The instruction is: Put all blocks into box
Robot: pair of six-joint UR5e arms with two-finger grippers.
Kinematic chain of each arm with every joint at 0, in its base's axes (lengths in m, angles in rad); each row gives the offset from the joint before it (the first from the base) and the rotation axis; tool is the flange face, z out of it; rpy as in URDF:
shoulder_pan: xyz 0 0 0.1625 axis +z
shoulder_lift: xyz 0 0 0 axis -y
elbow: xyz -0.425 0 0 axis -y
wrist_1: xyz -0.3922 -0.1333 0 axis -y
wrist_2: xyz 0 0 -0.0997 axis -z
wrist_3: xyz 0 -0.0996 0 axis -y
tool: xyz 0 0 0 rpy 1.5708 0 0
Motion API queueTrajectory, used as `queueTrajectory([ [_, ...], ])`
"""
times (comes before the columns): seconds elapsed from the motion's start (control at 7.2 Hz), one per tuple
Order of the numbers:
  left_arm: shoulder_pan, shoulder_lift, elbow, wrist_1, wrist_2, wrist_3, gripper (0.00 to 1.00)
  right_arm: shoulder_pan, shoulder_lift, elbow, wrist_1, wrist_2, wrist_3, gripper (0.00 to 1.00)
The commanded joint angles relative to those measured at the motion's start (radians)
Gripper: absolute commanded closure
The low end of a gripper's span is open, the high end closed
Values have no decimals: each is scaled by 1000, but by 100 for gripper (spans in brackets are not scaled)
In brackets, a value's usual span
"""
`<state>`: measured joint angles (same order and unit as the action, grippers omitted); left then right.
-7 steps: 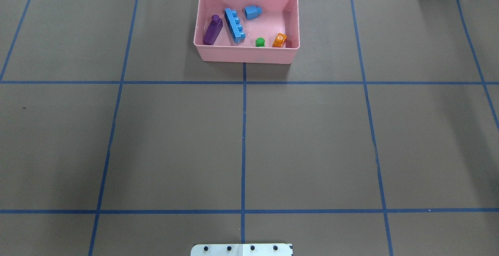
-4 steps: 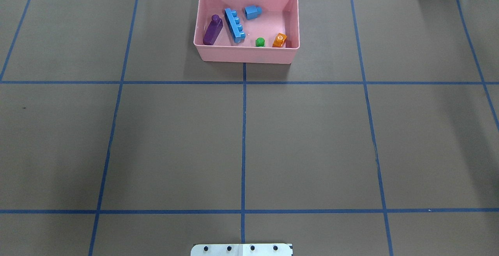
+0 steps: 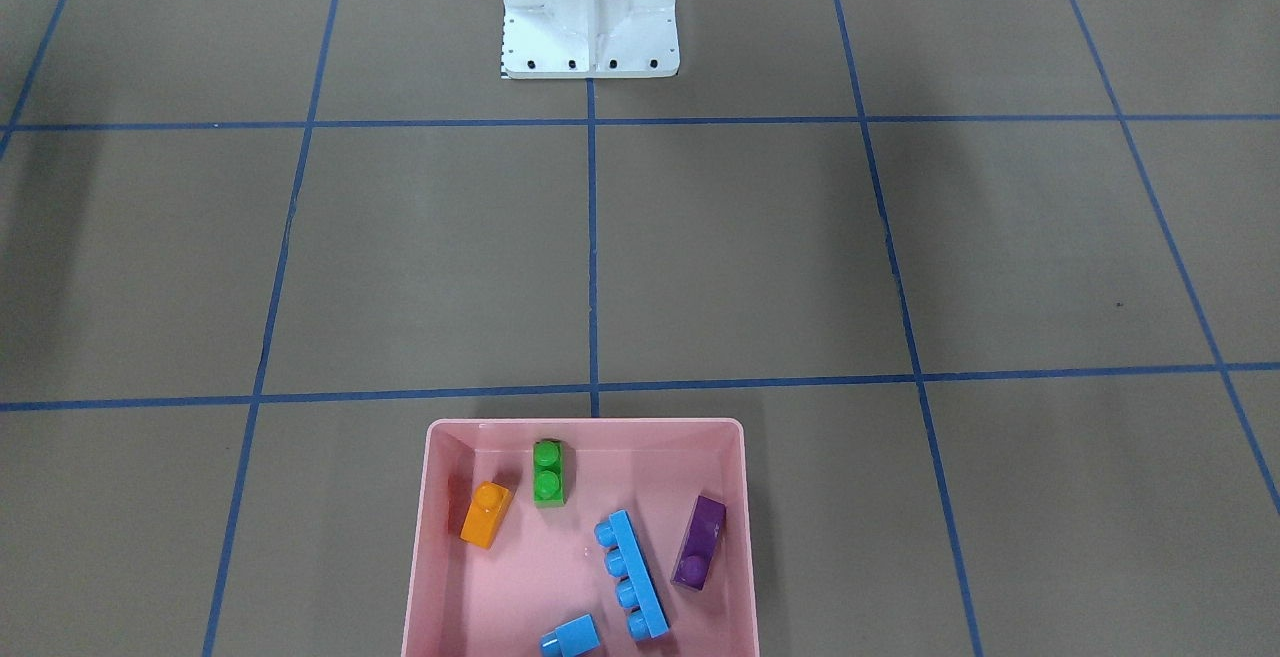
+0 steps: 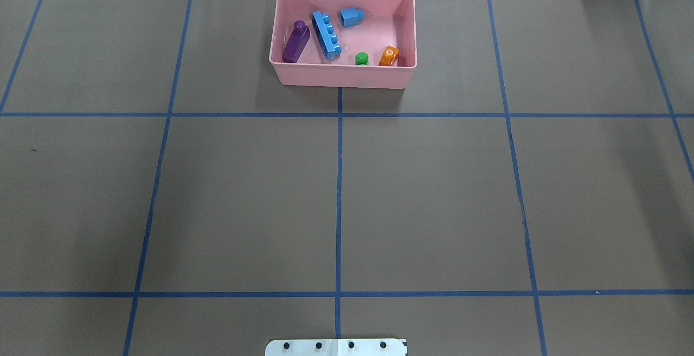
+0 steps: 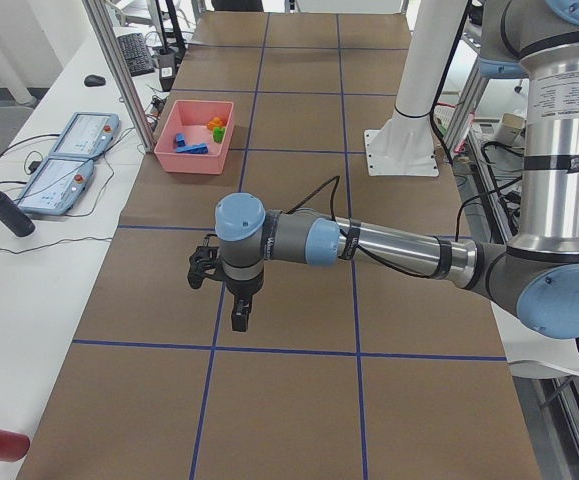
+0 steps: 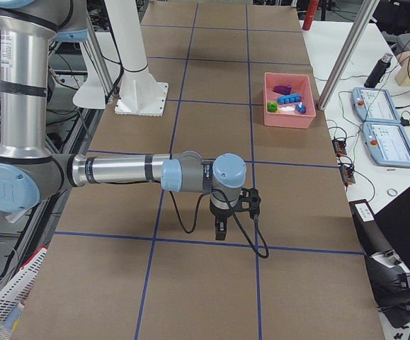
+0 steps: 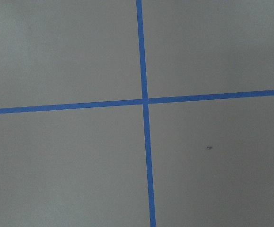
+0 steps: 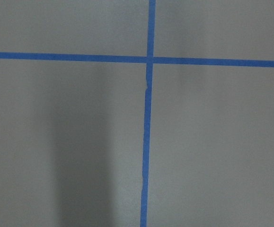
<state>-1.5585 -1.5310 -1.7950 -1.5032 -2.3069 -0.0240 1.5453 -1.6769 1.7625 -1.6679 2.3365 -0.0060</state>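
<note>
The pink box (image 4: 341,77) stands at the table's far middle; it also shows in the front-facing view (image 3: 585,424). Inside it lie the purple block (image 4: 295,41), the long blue block (image 4: 326,35), the small blue block (image 4: 351,17), the green block (image 4: 361,58) and the orange block (image 4: 389,56). My left gripper (image 5: 239,300) shows only in the exterior left view, well above bare table far from the box. My right gripper (image 6: 222,219) shows only in the exterior right view, likewise far from the box. I cannot tell whether either is open or shut.
The white robot base (image 3: 590,17) stands at the near middle edge. Blue tape lines (image 4: 339,193) divide the brown table into squares. A side bench with two pendants (image 5: 64,160) and a dark bottle (image 5: 4,212) runs behind the box.
</note>
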Motion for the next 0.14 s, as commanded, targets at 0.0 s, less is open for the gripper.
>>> queueTrajectory([
  [0.0, 0, 0, -1, -2, -2, 1, 0, -1, -1, 0, -1, 0, 0, 0],
])
